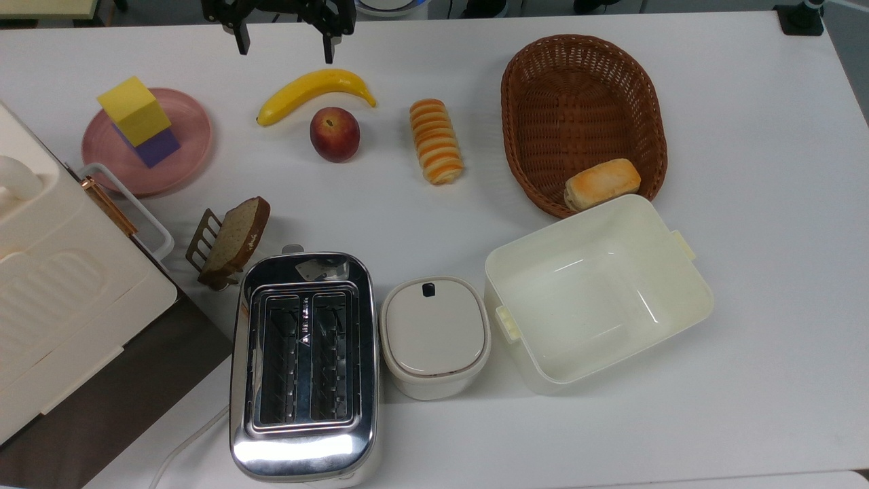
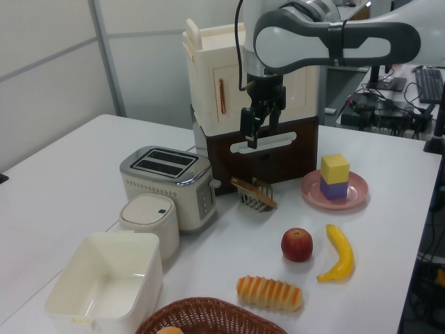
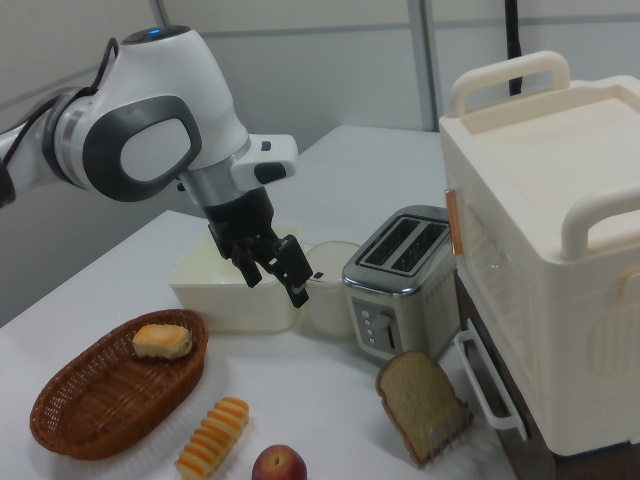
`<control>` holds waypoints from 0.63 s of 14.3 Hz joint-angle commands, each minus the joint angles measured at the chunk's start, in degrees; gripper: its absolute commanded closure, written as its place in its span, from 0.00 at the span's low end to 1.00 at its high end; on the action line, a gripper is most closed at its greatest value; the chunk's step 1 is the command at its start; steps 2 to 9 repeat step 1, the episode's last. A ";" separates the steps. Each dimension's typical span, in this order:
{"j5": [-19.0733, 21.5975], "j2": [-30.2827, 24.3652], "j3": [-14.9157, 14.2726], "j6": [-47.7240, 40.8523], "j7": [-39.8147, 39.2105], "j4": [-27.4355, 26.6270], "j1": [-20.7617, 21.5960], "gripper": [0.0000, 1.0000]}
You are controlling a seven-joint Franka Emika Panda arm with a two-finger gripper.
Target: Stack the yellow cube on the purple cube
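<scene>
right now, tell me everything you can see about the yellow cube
The yellow cube is a plain matte block with sharp edges, sitting upright on top of the purple cube, turned slightly relative to it. The stack stands on the pink plate, near the top view's left edge. Nothing else touches the yellow cube; the gripper is open and well away from it.

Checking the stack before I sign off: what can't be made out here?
- Purple cube: top hidden under the yellow cube, top view.
- Bread roll: cut by the left view's bottom edge.
- Cabinet: cut by the right view's right edge.
</scene>
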 commanded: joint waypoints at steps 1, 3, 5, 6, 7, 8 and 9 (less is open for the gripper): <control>1.13 -0.56 -0.96 -1.69 -1.50 0.22 0.89 0.00; 1.13 -0.56 -0.96 -1.69 -1.50 0.22 0.89 0.00; 1.13 -0.56 -0.96 -1.69 -1.50 0.22 0.89 0.00; 1.13 -0.56 -0.96 -1.69 -1.50 0.22 0.89 0.00; 1.13 -0.56 -0.96 -1.69 -1.50 0.22 0.89 0.00; 1.13 -0.56 -0.96 -1.69 -1.50 0.22 0.89 0.00; 1.13 -0.56 -0.96 -1.69 -1.50 0.22 0.89 0.00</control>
